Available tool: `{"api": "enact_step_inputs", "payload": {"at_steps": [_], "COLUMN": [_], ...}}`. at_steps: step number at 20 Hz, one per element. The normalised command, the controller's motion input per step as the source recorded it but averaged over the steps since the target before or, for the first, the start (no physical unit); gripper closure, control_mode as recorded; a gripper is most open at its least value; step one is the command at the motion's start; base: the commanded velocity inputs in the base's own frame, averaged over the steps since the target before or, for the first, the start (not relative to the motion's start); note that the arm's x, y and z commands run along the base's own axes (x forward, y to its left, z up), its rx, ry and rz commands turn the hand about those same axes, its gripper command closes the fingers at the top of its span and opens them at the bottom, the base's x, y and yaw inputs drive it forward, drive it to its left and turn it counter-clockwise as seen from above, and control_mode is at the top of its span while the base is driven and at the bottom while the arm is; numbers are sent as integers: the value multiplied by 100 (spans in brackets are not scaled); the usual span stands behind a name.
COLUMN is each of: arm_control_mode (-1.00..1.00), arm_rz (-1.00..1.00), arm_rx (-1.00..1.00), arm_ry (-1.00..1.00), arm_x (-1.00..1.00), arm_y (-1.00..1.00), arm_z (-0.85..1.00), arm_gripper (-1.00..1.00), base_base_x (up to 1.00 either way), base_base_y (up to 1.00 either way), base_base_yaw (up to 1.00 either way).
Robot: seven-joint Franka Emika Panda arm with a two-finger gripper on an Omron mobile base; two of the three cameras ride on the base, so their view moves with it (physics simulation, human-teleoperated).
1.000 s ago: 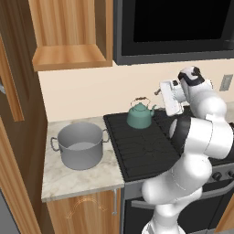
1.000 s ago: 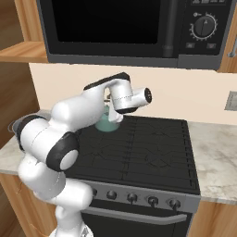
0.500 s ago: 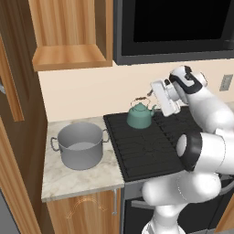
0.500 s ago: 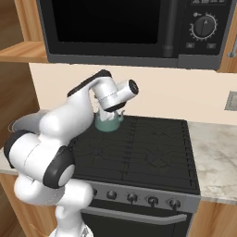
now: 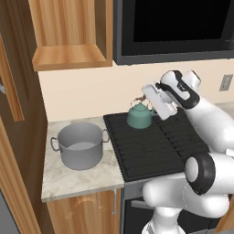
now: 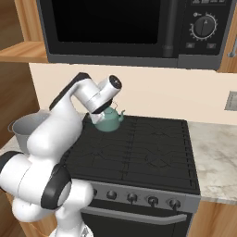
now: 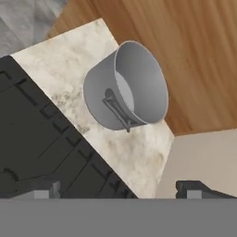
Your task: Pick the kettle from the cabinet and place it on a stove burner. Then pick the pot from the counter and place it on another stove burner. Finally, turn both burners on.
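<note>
On the back left burner of the stove (image 5: 155,146), near the rear edge of the cooktop, stands the teal kettle (image 5: 139,117), upright with its dark arched handle on top. Just beside it and above, the end effector (image 5: 147,93) hangs in the air with its fingers spread wide and nothing between them; it does not touch the kettle. Left of the stove, the grey pot (image 5: 81,145) sits upright near the middle of the counter (image 5: 68,179), well apart from the kettle, with one loop handle turned toward the cooktop. From the hand view the pot (image 7: 127,88) lies ahead of the fingertips (image 7: 193,190), on the marble slab beside the black grates.
</note>
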Motion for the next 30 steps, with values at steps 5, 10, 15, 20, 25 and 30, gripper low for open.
{"api": "enact_step_inputs", "payload": {"at_steps": [5,10,15,20,25,30], "arm_control_mode": [-100,-100,-100,-100,-100,-100], "arm_rz": [7,6,3,4,6,7], "arm_rx": [-17,-17,-16,-14,-11,-6], "arm_ry": [-4,0,0,2,2,3], "arm_x": [-37,-27,-10,0,-2,0], "arm_y": [40,51,58,58,47,35], "arm_z": [0,0,0,-3,-16,-25], "arm_gripper": [-100,-100,-100,-100,-100,-100], "base_base_x": [0,0,0,0,0,0], "base_base_y": [0,0,0,0,0,0], "base_base_yaw": [0,0,0,0,0,0]}}
